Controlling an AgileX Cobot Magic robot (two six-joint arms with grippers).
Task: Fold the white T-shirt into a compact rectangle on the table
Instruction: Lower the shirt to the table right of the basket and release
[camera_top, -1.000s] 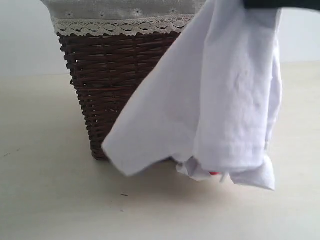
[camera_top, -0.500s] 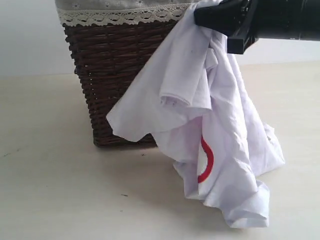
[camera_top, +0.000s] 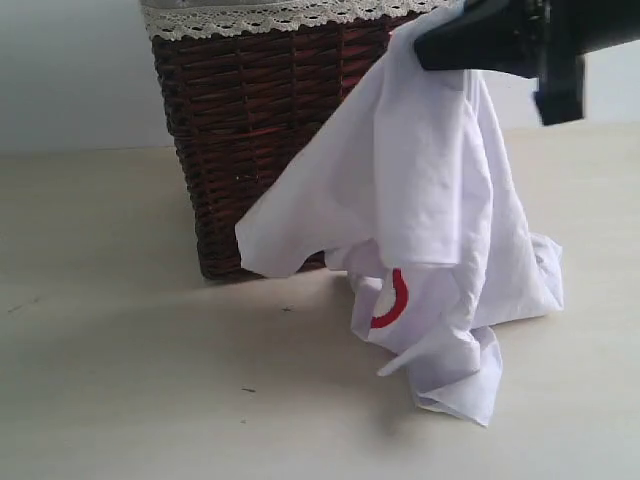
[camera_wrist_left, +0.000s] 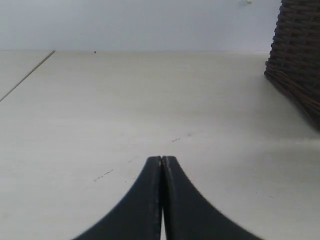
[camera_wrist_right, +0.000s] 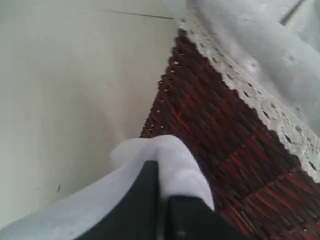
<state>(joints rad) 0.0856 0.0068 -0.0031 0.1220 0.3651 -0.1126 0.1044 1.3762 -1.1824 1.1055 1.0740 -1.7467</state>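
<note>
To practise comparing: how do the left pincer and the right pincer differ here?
The left pincer is shut on nothing; the right pincer grips the shirt. The left pincer hangs over the table, apart from the basket; the right pincer is beside the basket. Both are dark and shut.

No readable text is showing anywhere. Only a red curved mark is peeking from the folds of the white T-shirt, forming no legible letter.
</note>
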